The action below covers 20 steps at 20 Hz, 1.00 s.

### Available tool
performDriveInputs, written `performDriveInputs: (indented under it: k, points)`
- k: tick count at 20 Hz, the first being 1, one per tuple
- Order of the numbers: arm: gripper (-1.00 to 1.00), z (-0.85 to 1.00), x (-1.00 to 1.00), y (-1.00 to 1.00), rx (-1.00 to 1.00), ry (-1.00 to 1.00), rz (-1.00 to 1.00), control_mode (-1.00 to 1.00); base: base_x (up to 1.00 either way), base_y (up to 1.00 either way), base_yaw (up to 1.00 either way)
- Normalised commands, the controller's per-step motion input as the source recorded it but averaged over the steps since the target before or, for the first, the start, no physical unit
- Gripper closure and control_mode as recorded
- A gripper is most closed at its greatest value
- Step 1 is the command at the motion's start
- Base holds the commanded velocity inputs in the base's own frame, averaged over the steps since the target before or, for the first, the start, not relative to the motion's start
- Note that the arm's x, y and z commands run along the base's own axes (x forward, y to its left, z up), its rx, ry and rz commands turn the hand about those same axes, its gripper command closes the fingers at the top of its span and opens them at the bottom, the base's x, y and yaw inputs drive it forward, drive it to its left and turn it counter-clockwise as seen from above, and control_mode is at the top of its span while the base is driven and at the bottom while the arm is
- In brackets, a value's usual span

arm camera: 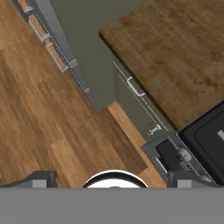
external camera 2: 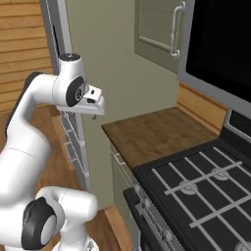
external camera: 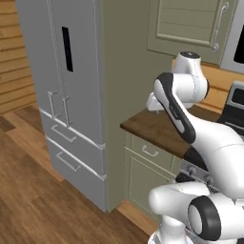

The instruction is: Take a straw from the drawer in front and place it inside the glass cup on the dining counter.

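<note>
Jaws of the white two-finger gripper (external camera 2: 94,116) stand spread and empty, held high over the sage-green drawer with its small silver handle (arm camera: 134,86), which sits shut below the brown wooden countertop (external camera: 157,127), presumably hiding the straw.

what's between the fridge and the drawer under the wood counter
A tall sage-green side panel stands between the grey fridge and the closed drawer, seen in the left base view.

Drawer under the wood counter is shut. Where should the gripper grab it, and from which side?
Grip the small silver bar handle on the drawer front. The bar runs horizontally and stands off the panel, so come straight at the front from the floor side, open gripper with one finger above, one below, then pull outward.
</note>
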Motion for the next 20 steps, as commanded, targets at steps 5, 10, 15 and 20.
performDriveInputs:
  k: [5, 10, 15, 20]
  points:
    - [-1.0, 0.0, 0.0, 0.0, 0.0, 0.0, 0.0, 1.0, 0.09, -0.75, 0.0]
    - [-1.0, 0.0, 0.0, -0.02, 0.0, 0.0, 0.0, -1.0, 0.01, -0.36, 0.0]
    - [-1.0, -0.03, -0.15, 0.27, -0.21, -0.12, 0.03, -1.0, 0.0, 0.0, 0.0]
    - [-1.0, -0.57, -0.05, 0.73, -0.45, -0.18, 0.02, -1.0, 0.0, 0.0, 0.0]
